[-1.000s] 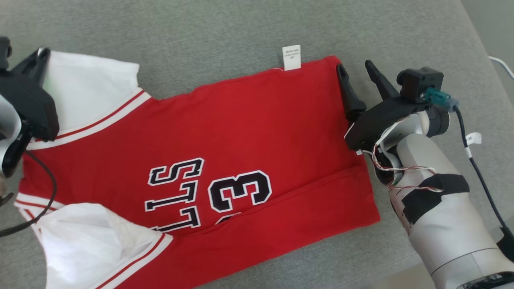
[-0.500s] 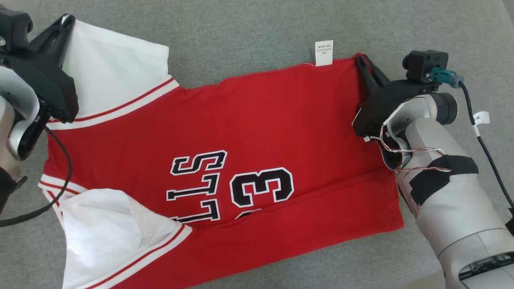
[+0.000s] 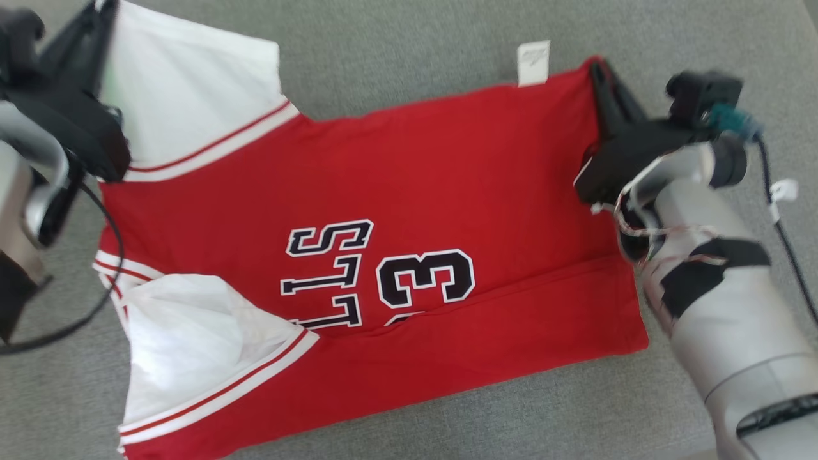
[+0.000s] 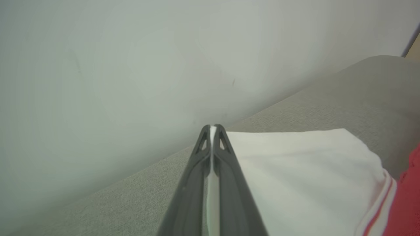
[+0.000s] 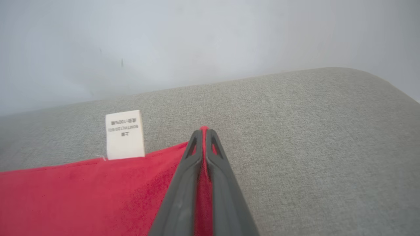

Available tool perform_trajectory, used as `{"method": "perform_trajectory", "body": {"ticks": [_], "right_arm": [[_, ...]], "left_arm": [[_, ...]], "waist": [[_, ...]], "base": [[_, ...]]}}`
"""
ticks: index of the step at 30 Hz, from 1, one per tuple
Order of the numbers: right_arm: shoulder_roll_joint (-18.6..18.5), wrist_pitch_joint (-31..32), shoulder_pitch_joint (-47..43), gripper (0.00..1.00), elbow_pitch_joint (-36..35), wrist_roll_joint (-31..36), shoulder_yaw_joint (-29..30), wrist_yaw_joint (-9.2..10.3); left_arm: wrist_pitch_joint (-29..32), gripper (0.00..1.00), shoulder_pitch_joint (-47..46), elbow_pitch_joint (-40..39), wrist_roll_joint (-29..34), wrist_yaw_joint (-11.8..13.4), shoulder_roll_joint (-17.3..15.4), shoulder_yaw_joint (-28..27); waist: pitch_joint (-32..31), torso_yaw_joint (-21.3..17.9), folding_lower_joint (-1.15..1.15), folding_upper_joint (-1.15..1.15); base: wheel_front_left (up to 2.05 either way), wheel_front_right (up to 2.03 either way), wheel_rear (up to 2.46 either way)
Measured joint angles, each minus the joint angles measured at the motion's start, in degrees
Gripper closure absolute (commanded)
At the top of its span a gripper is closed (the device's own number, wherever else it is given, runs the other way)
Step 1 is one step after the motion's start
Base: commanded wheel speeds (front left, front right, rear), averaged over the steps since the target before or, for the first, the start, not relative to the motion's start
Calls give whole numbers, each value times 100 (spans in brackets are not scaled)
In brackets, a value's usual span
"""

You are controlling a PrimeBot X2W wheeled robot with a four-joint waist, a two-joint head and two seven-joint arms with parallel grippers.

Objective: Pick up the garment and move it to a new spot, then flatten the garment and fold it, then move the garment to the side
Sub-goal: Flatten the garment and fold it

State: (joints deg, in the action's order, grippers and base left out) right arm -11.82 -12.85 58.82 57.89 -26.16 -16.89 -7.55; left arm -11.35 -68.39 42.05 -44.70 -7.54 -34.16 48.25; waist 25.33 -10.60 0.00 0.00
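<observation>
Head view, clock positions taken from the picture's centre.

Grey upholstered surface [image 3: 409,38]: takes up the whole field and carries everything else.

Red jersey [image 3: 409,166]: lies spread across the centre, hem edge toward 3 o'clock, shoulder end toward 9 o'clock. The edge of its folded-over near side runs toward 4 o'clock. The body looks mostly flat.

Far white sleeve [image 3: 192,89]: at 10 o'clock, smooth, pulled toward the picture's corner.

Near white sleeve [image 3: 192,338]: at 8 o'clock, rumpled and partly turned over itself.

Left gripper [image 4: 212,129]: fingers pressed together with white sleeve cloth sandwiched between them, at 10 o'clock in the head view.

Right gripper [image 5: 204,131]: fingers together on the far hem corner, a sliver of red poking out at the tips, at 2 o'clock in the head view.

Numeral 3 [image 3: 427,278]: just below centre, dark letters beside it at 8 o'clock.

Care label [image 3: 533,62]: at 1 o'clock, sticking out past the far edge, just beside the right gripper.

Risks, my judgement:
- Both grips catch only cloth edges. A quick lift or pull could slide the fabric out, the corner first.
- Arms moving unevenly would skew the far edge and set a diagonal wrinkle.
- The near sleeve is unsmoothed, so a fold made over it would trap the bunching.
- The label may end up folded outward.
</observation>
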Motion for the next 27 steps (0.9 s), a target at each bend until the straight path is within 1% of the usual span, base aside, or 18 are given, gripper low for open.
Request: {"method": "perform_trajectory", "body": {"ticks": [4, 8, 11, 13, 17, 20, 23, 27], "right_arm": [[11, -99, -362, 100, -105, -202, -92, 0], [-132, -177, -850, 100, -419, -424, -180, 0], [-304, -189, -1328, 100, -688, -661, -158, 0], [-430, -205, -1612, 100, -858, -794, -112, 0], [-597, -213, -2119, 100, -1171, -1039, 11, 0], [-654, -214, -2476, 100, -1411, -1216, 132, 0], [-733, -216, -2800, 100, -1681, -1285, 277, 0], [-745, -225, -3241, 100, -2012, -1365, 438, 0]], "left_arm": [[-220, 100, 507, -250, -94, 19, 3, -49], [-325, 100, 1227, -737, -179, 172, -63, -171], [-352, 100, 1840, -1211, -258, 359, -132, -370], [-354, 100, 2288, -1664, -332, 477, -165, -582], [-369, 100, 3236, -2532, -248, 768, -185, -1006], [-368, 100, 3930, -3097, -151, 935, -135, -1220], [-368, 100, 4459, -3464, -79, 1083, -55, -1380], [-368, 100, 5049, -3773, -42, 1167, 133, -1585]], "waist": [[-190, 61, 0, 0], [-415, 133, 0, -1], [-593, 205, 0, 0], [-713, 259, -1, -1], [-927, 376, -1, -1], [-1065, 474, -1, -1], [-1174, 580, -1, -1], [-1296, 697, -1, -1]], "base": [[0, 0, 0], [0, 0, 0], [0, 0, 0], [0, 0, 0], [0, 0, 0], [0, 0, 0], [0, 0, 0], [0, 0, 0]]}}
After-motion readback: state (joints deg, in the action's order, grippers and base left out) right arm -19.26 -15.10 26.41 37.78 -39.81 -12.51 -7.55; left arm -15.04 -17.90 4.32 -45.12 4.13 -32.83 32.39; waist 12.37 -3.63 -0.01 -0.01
